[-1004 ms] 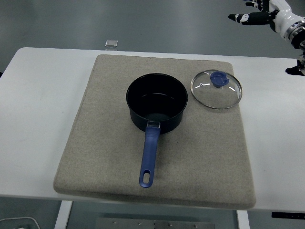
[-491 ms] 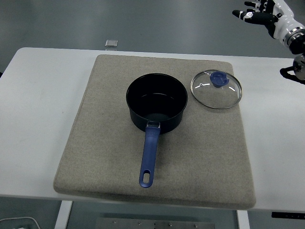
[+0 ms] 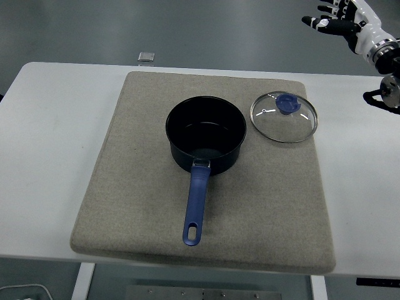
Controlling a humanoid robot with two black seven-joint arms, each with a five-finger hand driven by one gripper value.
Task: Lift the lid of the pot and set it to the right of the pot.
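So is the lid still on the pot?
No, the lid lies flat on the mat to the right of the open pot, apart from it.

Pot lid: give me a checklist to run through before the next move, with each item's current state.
1. Pot lid is off the pot: ok, the pot stands open.
2. Lid lies to the right of the pot, apart from it: ok.
3. Lid rests flat on the grey mat, blue knob up: ok.
4. Right hand holds nothing: ok, fingers spread, raised beyond the table's far right corner.
5. Pot handle lies within the mat, pointing toward the near edge: ok.
6. Left hand's position: cannot tell, it is not in view.
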